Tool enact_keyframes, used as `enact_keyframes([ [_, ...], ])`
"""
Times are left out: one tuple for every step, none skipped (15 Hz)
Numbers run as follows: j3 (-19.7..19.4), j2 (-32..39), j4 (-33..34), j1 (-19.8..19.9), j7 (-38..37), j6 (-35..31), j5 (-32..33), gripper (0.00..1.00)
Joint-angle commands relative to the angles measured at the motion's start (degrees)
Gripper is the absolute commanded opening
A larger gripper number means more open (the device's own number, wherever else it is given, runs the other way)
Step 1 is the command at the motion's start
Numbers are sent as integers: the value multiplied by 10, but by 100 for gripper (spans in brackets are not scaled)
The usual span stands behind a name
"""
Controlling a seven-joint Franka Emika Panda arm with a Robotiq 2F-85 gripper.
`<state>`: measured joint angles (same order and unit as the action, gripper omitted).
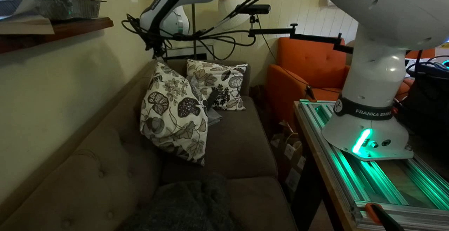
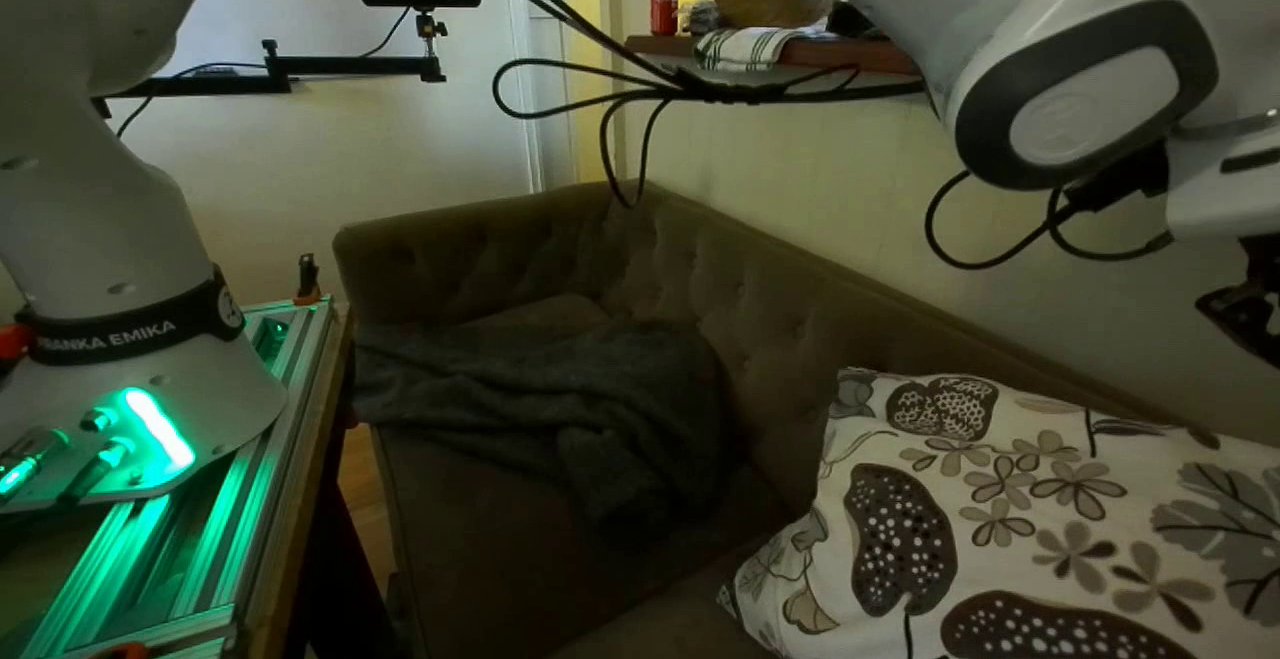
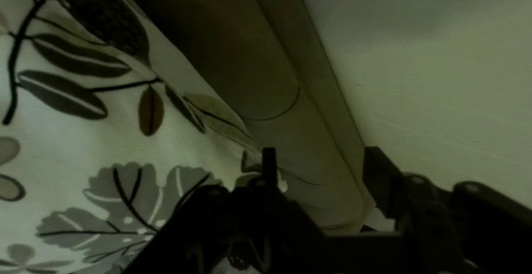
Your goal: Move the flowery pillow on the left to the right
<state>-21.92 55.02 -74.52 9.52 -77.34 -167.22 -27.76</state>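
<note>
noting fingers [image 3: 269,166] wide apart, flowery pillow [image 3: 112,137] mostly left of the gap in wrist view, edge slanting down to nearer tip, likely calling for leftward shift.

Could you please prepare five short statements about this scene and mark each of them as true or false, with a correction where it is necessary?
The hand is open. True.
Only one flowery pillow is on the sofa. False: a second flowery pillow is there too.
The armchair is blue. False: the armchair is orange.
The dark blanket lies on the sofa. True.
The red can stands on the shelf. True.
</note>
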Motion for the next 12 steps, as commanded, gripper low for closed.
enact_keyframes([
  [-96, -83, -112, -98, -26, 82, 53, 89],
  [-121, -97, -145, -128, -19, 87, 69, 97],
  [-134, -115, -170, -148, -2, 104, 83, 99],
  [-146, -135, -198, -169, 18, 112, 97, 100],
  [-141, -162, -226, -178, 58, 107, 104, 100],
  [-115, -200, -254, -167, 61, 100, 160, 100],
  [-131, -221, -282, -192, 119, 100, 129, 100],
  [-131, -250, -308, -199, 142, 105, 144, 100],
  [-130, -278, -335, -206, 180, 107, 142, 100],
  [-128, -305, -359, -211, 224, 108, 128, 100],
  [-127, -334, -385, -213, 265, 107, 125, 100],
  [-120, -363, -409, -208, 305, 106, 124, 100],
])
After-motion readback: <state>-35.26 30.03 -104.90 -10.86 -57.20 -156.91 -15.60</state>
